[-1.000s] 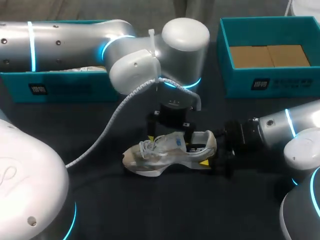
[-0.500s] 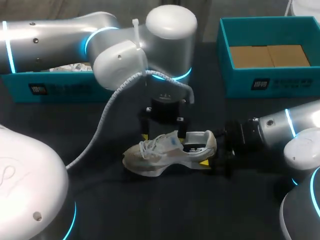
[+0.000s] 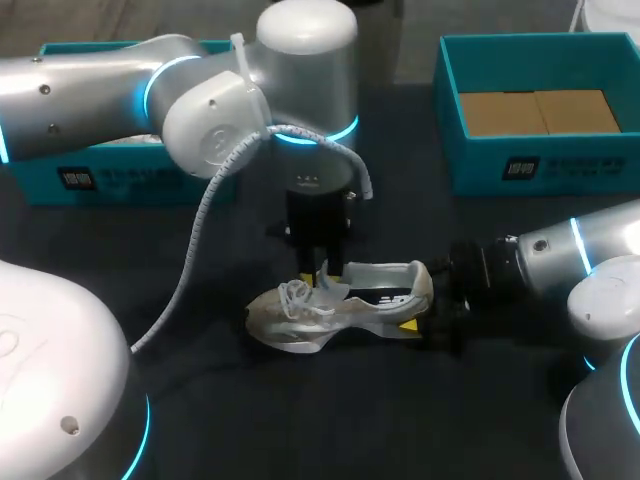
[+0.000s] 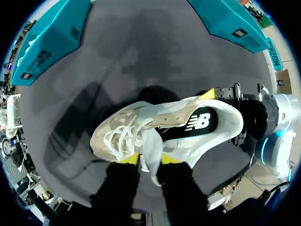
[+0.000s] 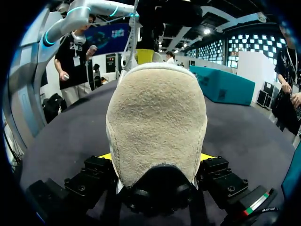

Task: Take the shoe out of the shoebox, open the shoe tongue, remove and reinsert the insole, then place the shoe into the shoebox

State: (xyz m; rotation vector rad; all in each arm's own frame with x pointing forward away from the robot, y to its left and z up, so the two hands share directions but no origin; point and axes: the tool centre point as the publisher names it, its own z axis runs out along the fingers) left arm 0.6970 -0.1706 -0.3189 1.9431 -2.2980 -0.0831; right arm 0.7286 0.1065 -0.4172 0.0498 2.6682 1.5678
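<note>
Over the last second the left gripper [image 3: 322, 272] has swung left and risen a little over the shoe [image 3: 340, 305], which lies mid-table, toe left, heel toward the right gripper [image 3: 428, 312]. In the left wrist view its fingers pinch the tongue [image 4: 151, 148], and the insole [image 4: 178, 131] bears a logo [image 4: 200, 121]. In the right wrist view the fingers seemingly clamp the shoe's heel.

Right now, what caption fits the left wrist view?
Left gripper pinches the tongue of the sneaker; right gripper clamps its heel.
</note>
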